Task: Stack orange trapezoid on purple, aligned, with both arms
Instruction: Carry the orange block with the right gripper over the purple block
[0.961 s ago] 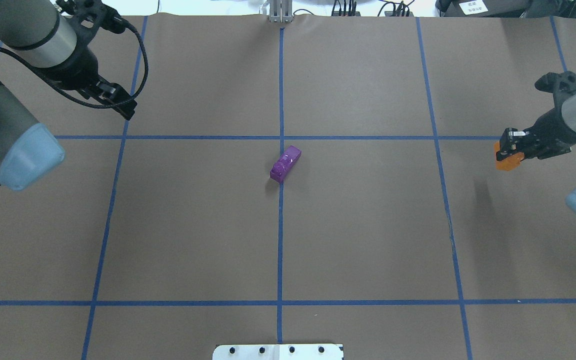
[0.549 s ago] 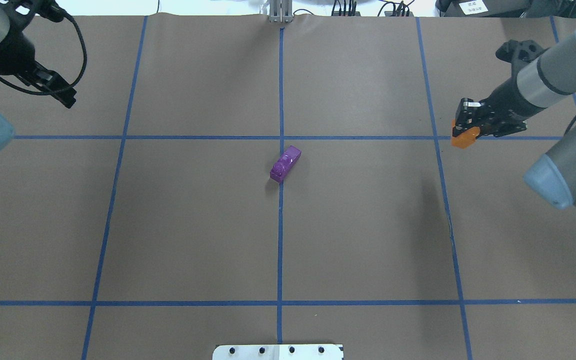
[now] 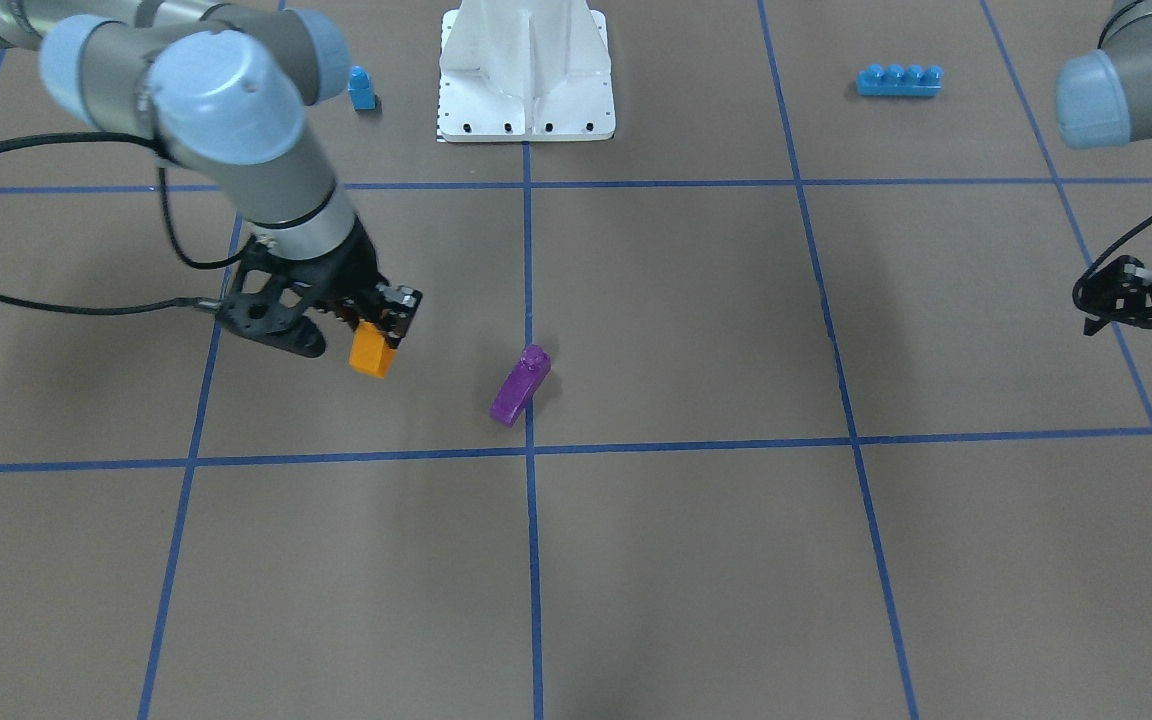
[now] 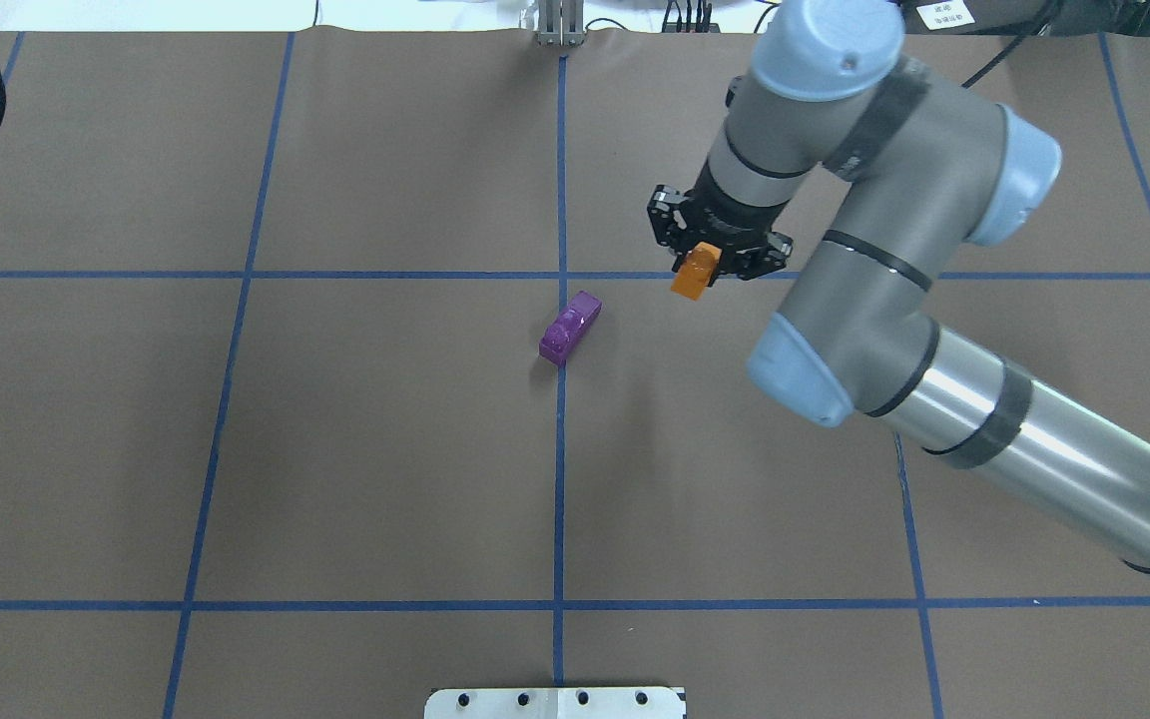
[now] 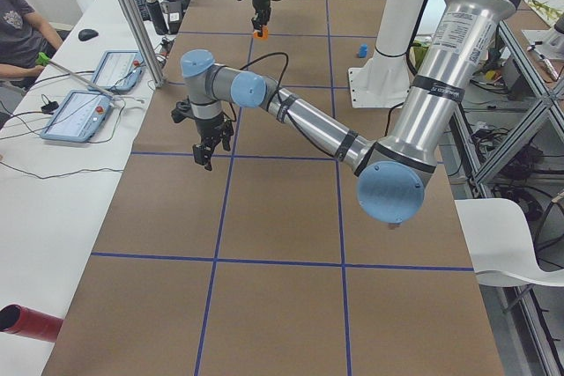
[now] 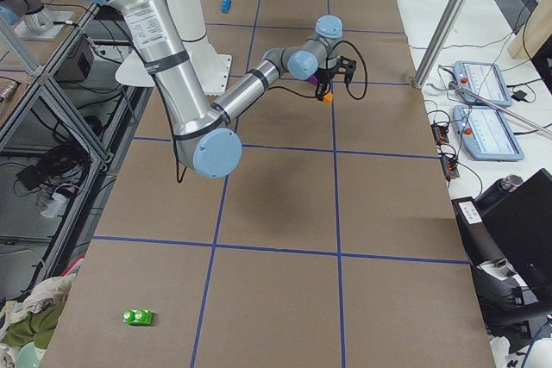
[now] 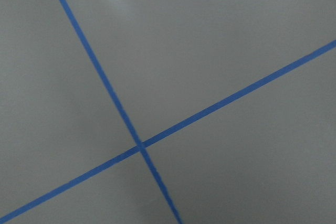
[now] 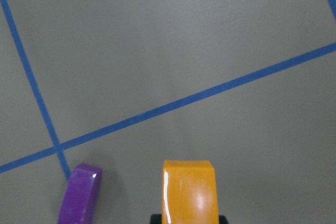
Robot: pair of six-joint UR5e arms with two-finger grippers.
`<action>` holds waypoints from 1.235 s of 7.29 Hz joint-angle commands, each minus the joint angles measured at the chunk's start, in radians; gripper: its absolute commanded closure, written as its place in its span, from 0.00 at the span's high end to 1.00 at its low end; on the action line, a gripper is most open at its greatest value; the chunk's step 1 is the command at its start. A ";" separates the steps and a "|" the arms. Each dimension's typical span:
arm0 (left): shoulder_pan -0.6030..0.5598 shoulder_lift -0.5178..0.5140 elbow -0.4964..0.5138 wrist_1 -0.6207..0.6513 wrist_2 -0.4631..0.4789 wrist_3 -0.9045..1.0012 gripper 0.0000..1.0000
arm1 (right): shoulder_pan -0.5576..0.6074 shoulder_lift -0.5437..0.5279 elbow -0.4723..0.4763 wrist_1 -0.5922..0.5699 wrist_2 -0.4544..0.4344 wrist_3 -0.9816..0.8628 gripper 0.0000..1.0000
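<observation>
The purple block [image 4: 570, 328] lies on the brown table at the centre, on the middle blue tape line; it also shows in the front view [image 3: 520, 386]. My right gripper [image 4: 703, 262] is shut on the orange trapezoid [image 4: 692, 272] and holds it above the table, a short way to the right of and beyond the purple block. In the right wrist view the orange block [image 8: 189, 190] sits bottom centre and the purple block [image 8: 80, 195] bottom left. My left gripper [image 3: 1086, 308] hangs open and empty over the left part of the table.
A small blue single-stud block [image 3: 362, 88] and a long blue brick [image 3: 899, 80] lie near the white robot base [image 3: 526, 70]. A green block [image 6: 138, 316] lies far off at the right end. A side table with tablets [image 5: 88, 94] runs along the far edge.
My right arm has swept left from over the right part of the table toward the centre, carrying the orange trapezoid. My left arm has drawn back to the left, almost out of the overhead view.
</observation>
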 commanded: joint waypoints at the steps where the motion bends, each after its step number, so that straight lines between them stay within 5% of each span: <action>1: -0.061 0.018 0.082 -0.011 0.000 0.122 1.00 | -0.100 0.163 -0.159 -0.018 -0.097 0.254 0.00; 3: -0.066 0.019 0.103 -0.025 -0.001 0.130 1.00 | -0.105 0.231 -0.271 -0.014 -0.097 0.336 0.00; 9: -0.066 0.016 0.103 -0.027 -0.001 0.130 1.00 | -0.122 0.239 -0.348 0.047 -0.099 0.333 0.00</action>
